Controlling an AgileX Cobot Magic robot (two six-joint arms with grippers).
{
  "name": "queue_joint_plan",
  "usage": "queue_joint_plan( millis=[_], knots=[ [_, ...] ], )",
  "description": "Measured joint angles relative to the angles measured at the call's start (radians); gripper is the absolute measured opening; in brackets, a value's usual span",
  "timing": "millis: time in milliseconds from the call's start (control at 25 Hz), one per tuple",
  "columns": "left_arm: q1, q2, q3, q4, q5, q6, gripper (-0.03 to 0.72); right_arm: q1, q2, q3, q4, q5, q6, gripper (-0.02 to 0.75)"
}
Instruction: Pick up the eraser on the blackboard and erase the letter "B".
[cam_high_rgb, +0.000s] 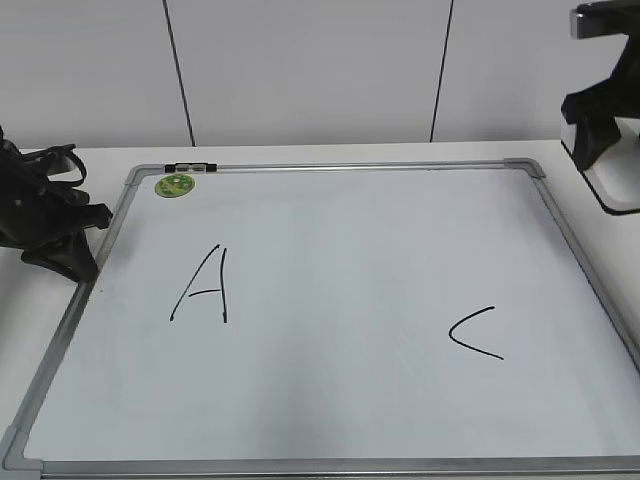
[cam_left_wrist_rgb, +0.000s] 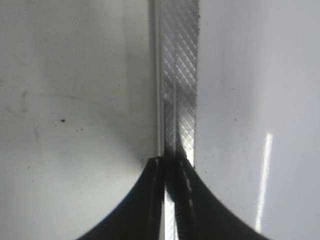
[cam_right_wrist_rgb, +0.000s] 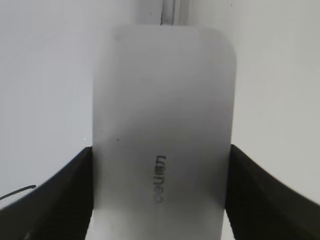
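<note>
The blackboard (cam_high_rgb: 330, 165) is a white board in a grey frame, lying flat. It bears a black "A" (cam_high_rgb: 205, 288) and a "C" (cam_high_rgb: 475, 333). No letter "B" shows; the board surface between them is blank. My right gripper (cam_high_rgb: 592, 135) is shut on the white eraser (cam_high_rgb: 622, 165), held above the table beyond the board's far right corner. In the right wrist view the eraser (cam_right_wrist_rgb: 162, 110) with small grey print sits between the jaws (cam_right_wrist_rgb: 160, 155). My left gripper (cam_high_rgb: 72, 255) is shut and empty at the board's left frame (cam_left_wrist_rgb: 181, 60), jaws (cam_left_wrist_rgb: 170, 165) over it.
A round green sticker (cam_high_rgb: 174, 185) and a small black and white marker (cam_high_rgb: 190, 167) lie at the board's far left corner. A thin black stroke (cam_right_wrist_rgb: 17, 192) shows low left in the right wrist view. A white wall with dark seams stands behind the table.
</note>
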Motion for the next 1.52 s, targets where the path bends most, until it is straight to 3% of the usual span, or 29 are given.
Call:
queue_joint_plan(
  millis=[400,1240,1520],
  knots=[
    [0.000,0.000,0.000,0.000,0.000,0.000,0.039,-0.014,-0.037,0.371,0.055,-0.303,0.000,0.524],
    [0.000,0.000,0.000,-0.002,0.003,0.002,0.044,-0.014,0.066,0.382,0.101,-0.442,0.000,0.524],
    [0.000,0.000,0.000,-0.002,0.003,0.002,0.045,-0.014,0.067,0.382,0.112,-0.475,0.000,0.577]
  ],
)
